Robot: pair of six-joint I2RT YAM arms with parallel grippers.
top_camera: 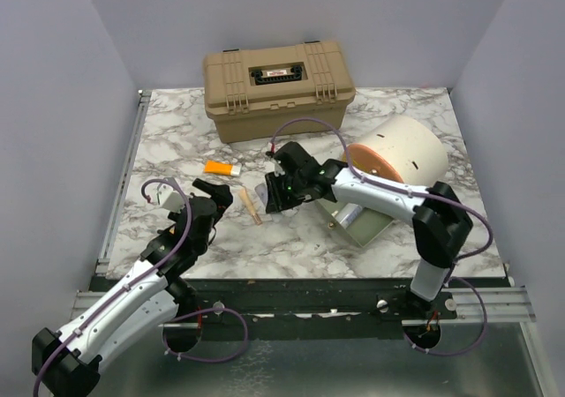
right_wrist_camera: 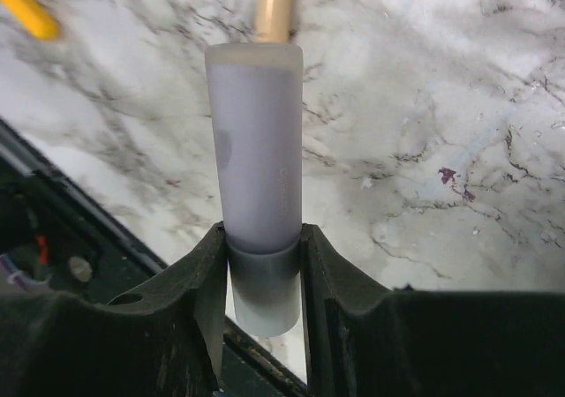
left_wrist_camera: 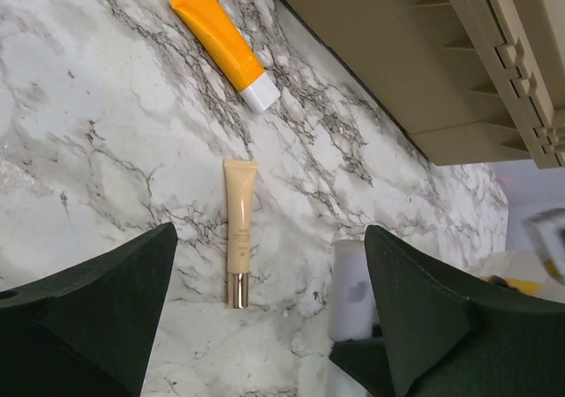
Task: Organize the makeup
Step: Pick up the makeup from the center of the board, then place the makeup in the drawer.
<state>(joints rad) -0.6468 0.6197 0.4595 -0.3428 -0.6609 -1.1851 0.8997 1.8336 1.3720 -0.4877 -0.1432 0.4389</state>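
My right gripper (right_wrist_camera: 260, 238) is shut on a pale lavender tube (right_wrist_camera: 256, 150), which stands out ahead of the fingers above the marble table (right_wrist_camera: 459, 106). The same tube (left_wrist_camera: 351, 287) shows in the left wrist view beside that gripper's right finger. A beige tube with a gold cap (left_wrist_camera: 239, 232) lies on the marble between the open fingers of my left gripper (left_wrist_camera: 272, 238), which holds nothing. An orange tube with a white cap (left_wrist_camera: 225, 44) lies farther back. From above, the left gripper (top_camera: 212, 194) and right gripper (top_camera: 278, 194) flank the beige tube (top_camera: 252, 205).
The big tan hard case (top_camera: 278, 88) stands shut at the back. The cream-and-orange round pouch (top_camera: 397, 150) lies on its side at the right. A grey-green open box (top_camera: 357, 225) sits under the right forearm. The table's near edge (top_camera: 300, 278) runs by the arm bases.
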